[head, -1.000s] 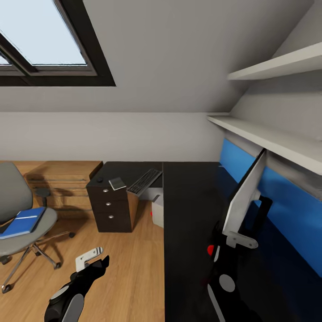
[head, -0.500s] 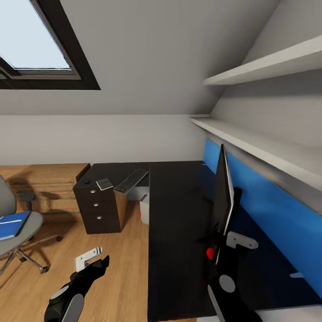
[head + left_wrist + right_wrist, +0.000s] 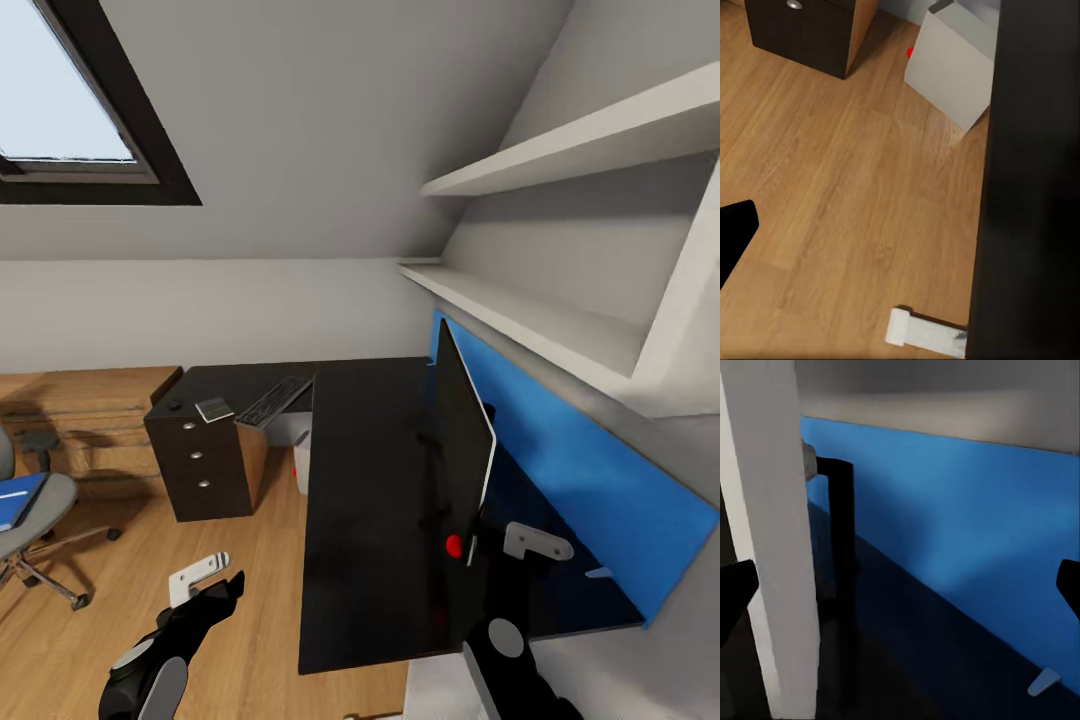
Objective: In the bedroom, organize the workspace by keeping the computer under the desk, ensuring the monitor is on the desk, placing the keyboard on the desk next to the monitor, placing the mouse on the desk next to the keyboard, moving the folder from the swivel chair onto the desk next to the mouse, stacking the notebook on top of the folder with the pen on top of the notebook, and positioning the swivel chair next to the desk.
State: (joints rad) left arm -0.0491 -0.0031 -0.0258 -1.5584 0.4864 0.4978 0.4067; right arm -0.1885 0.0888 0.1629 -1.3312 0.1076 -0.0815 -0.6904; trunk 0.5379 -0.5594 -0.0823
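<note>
Black monitor (image 3: pixel 462 440) on desk (image 3: pixel 370 500); right pincer (image 3: pixel 900 585) spread wide, empty behind it.

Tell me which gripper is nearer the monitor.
The right. The right gripper sits just behind the monitor near its lower corner, over the desk. The left gripper hangs over the wooden floor, off the desk's left edge.

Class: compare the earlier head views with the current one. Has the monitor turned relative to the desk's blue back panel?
Yes. The monitor has swung round: earlier its pale back faced the camera, angled off the blue back panel; now its black screen shows, nearly parallel to the panel.
</note>
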